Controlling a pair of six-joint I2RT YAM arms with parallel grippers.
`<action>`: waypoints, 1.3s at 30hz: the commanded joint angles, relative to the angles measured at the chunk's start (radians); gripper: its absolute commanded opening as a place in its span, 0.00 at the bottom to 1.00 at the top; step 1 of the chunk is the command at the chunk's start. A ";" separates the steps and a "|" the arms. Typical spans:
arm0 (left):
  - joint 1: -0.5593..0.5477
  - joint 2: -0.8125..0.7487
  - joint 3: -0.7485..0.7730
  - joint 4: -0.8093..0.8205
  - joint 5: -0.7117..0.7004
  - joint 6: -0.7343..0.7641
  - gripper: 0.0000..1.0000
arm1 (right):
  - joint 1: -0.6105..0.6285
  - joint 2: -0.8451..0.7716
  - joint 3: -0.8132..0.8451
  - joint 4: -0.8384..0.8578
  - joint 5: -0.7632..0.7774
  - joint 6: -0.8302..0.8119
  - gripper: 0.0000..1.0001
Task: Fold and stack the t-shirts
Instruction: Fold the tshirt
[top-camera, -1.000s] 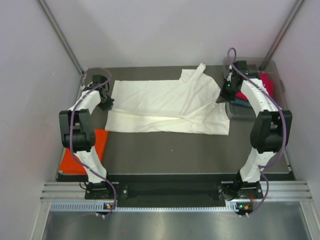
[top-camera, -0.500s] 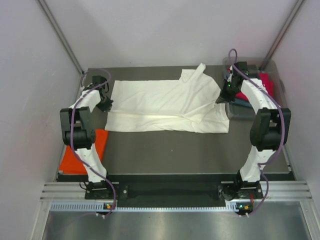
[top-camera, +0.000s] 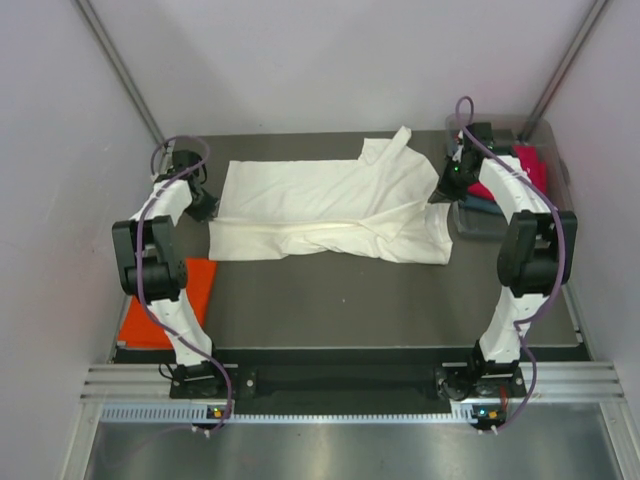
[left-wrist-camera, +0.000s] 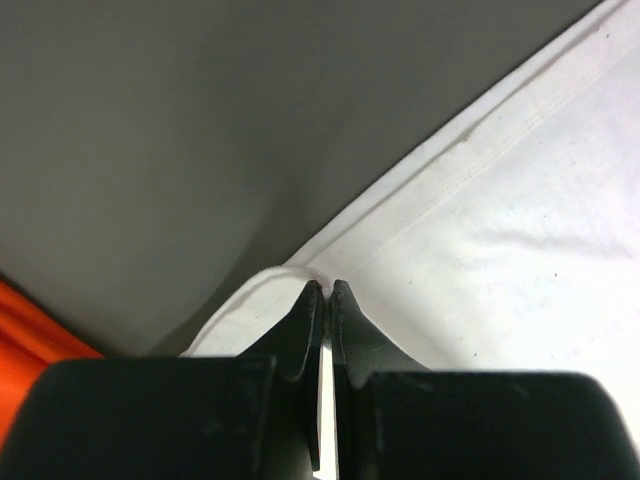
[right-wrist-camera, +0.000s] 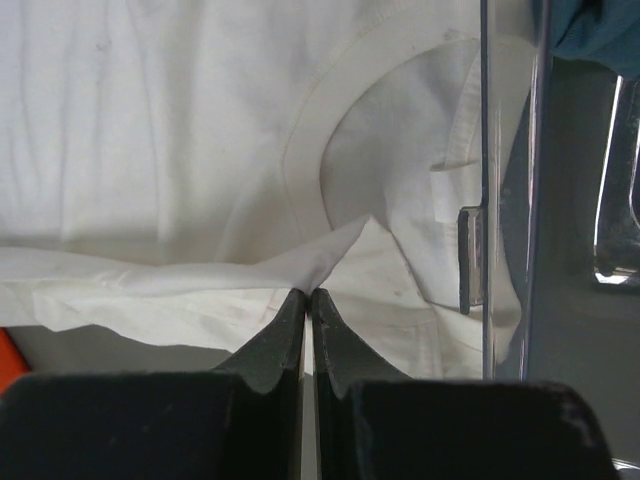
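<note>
The left gripper (left-wrist-camera: 322, 292) and right gripper (right-wrist-camera: 308, 296) each pinch the near edge of the large cream-white cloth t-shirt (top-camera: 320, 205) at opposite ends, apparently to fold it lengthwise.

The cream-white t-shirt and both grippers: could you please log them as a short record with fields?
cream-white t-shirt: spread across the table, collar to the right
left gripper: fingers shut on its hem corner
right gripper: fingers shut on cloth beside the collar
orange t-shirt: lying beside the left arm
</note>
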 joint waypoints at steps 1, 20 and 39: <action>0.004 0.025 -0.014 0.040 0.055 -0.003 0.00 | -0.008 0.006 0.072 0.032 0.029 0.013 0.00; 0.004 0.085 0.021 0.012 0.080 0.043 0.00 | -0.007 0.075 0.166 -0.044 0.090 0.002 0.00; -0.002 -0.623 -0.341 -0.195 0.126 0.029 0.00 | 0.036 -0.636 -0.314 -0.208 0.089 -0.007 0.00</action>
